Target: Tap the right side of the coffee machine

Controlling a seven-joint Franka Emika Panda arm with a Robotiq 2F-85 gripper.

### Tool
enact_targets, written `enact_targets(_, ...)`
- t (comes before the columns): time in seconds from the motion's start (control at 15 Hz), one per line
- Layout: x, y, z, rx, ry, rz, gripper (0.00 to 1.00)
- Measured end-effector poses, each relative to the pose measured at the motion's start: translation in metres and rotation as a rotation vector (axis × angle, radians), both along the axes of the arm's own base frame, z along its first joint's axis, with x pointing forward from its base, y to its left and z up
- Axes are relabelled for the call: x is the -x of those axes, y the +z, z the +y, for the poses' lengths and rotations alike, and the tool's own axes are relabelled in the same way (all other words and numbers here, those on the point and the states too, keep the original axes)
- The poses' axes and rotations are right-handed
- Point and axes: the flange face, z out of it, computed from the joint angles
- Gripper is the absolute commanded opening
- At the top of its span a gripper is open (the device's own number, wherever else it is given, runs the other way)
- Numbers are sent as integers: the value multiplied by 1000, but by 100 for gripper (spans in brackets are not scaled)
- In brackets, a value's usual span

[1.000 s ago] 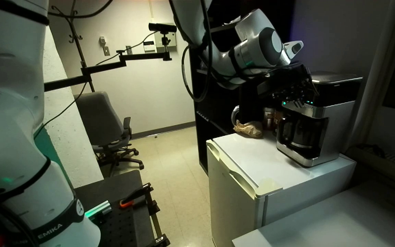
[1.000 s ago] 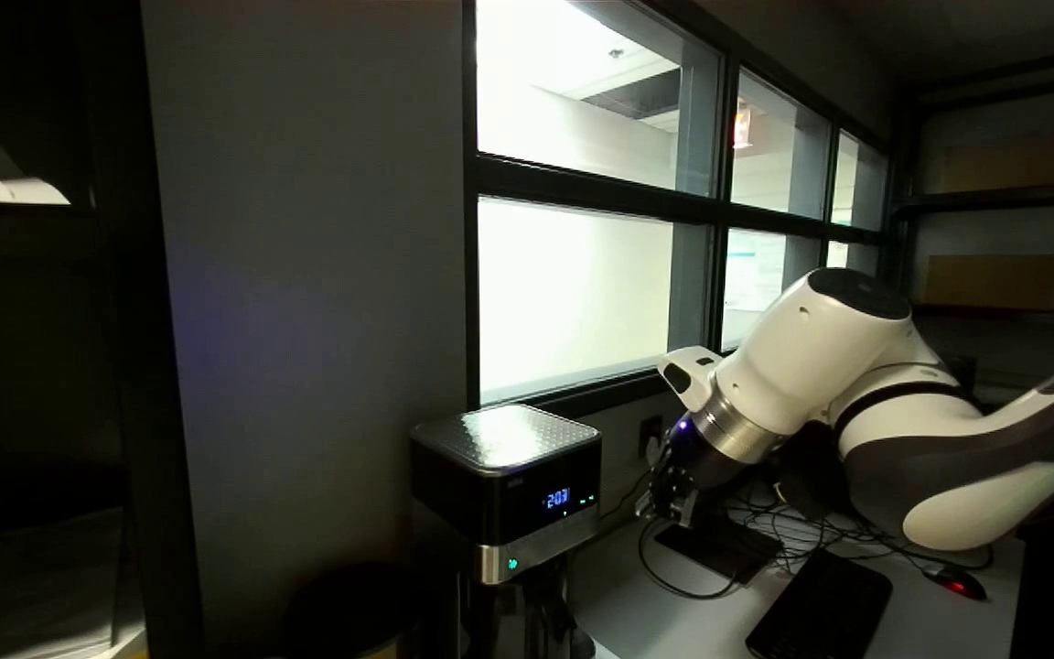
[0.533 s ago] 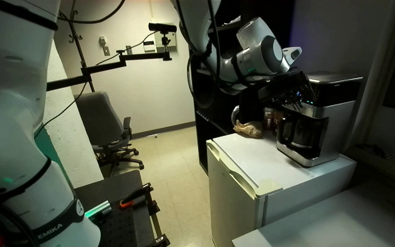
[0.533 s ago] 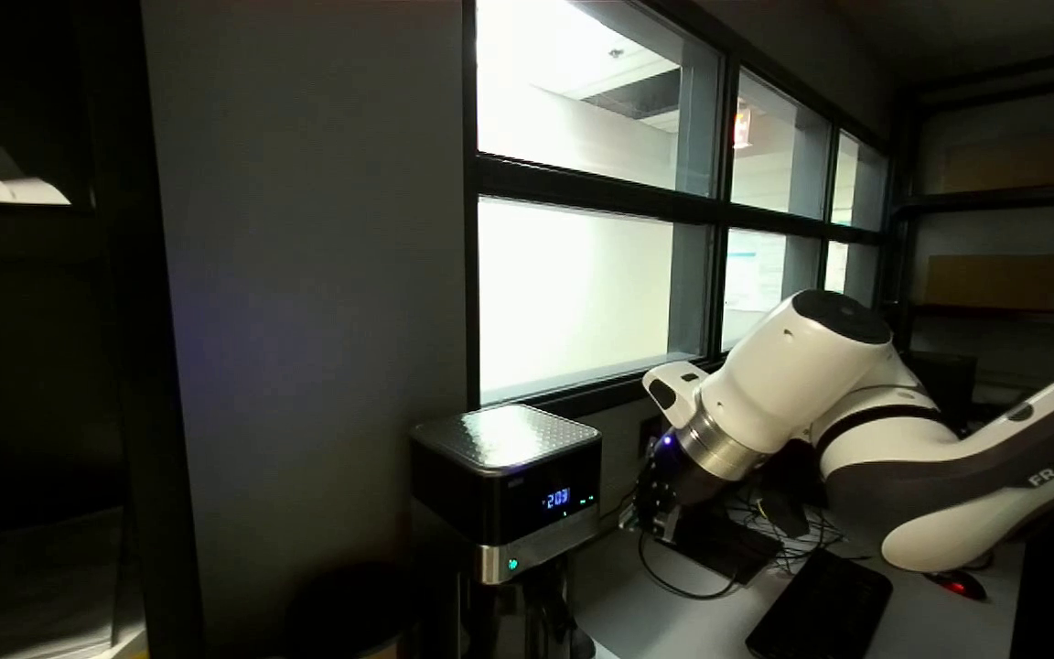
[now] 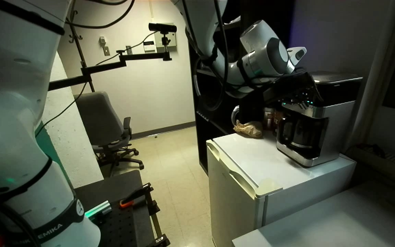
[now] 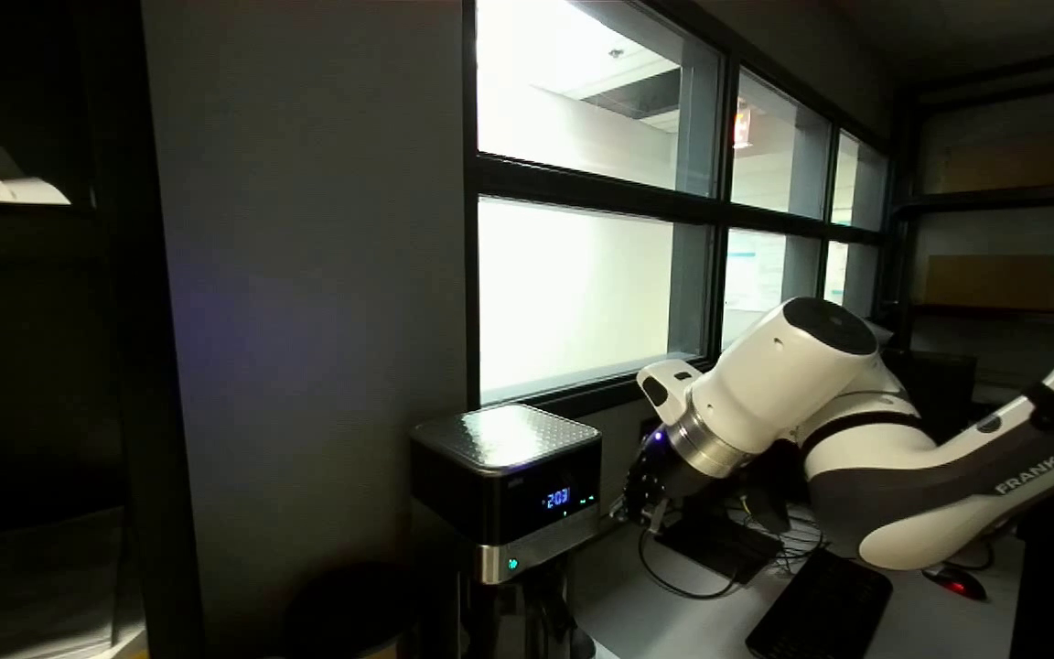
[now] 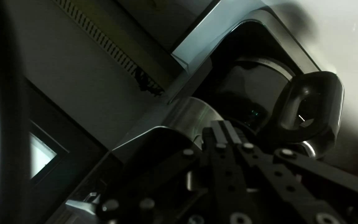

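On the bench (image 5: 252, 157), a white cabinet-like box, stands the coffee machine (image 5: 336, 127), boxy, upright, silver and black. Its dark glass carafe (image 5: 302, 132) sits in the lower part, and the wrist view shows the carafe's thick handle (image 7: 331, 102) standing out to the side. In an exterior view the machine's display (image 6: 556, 498) gives 2:03 in blue digits, above a silver strip (image 6: 545, 546) carrying a small green light (image 6: 513, 564).

The tool (image 7: 224, 130) is clenched: in the wrist view its two grey fingertips (image 7: 218, 130) lie together side by side, in front of the machine's curved silver trim (image 7: 194, 115) and near the carafe. In an exterior view it hangs from the white arm (image 6: 756, 394), pointing down at a slant, close beside the machine's front. In an exterior view it hides part of the machine below the flat lid (image 5: 336, 77). Whether it touches the machine cannot be told.

Near the machine, also on the bench, lies a crumpled brown bag (image 5: 249, 129), with a container (image 5: 268, 118) just beside it. A grey office chair (image 5: 96, 116) stands well apart from the bench. In an exterior view a black keyboard (image 6: 820, 604) and a mouse (image 6: 954, 583) with a red glow lie near each other below the arm.
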Motion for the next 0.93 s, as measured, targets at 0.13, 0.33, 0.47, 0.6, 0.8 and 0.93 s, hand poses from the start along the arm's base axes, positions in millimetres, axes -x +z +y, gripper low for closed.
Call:
enact_targets(0.13,-3,-2,0,-2,-2,-7,0)
enact_targets(0.33,-6,-4,1,-4,-7,-15,0)
enact_targets(0.47,-9,-6,1,-3,-8,-19,0)
enact_targets(0.6,-11,-8,2,0,-8,-21,0)
enact_targets(0.8,-14,-9,3,3,-6,-23,0)
enact_targets(0.93,-16,-11,3,4,-5,-25,0)
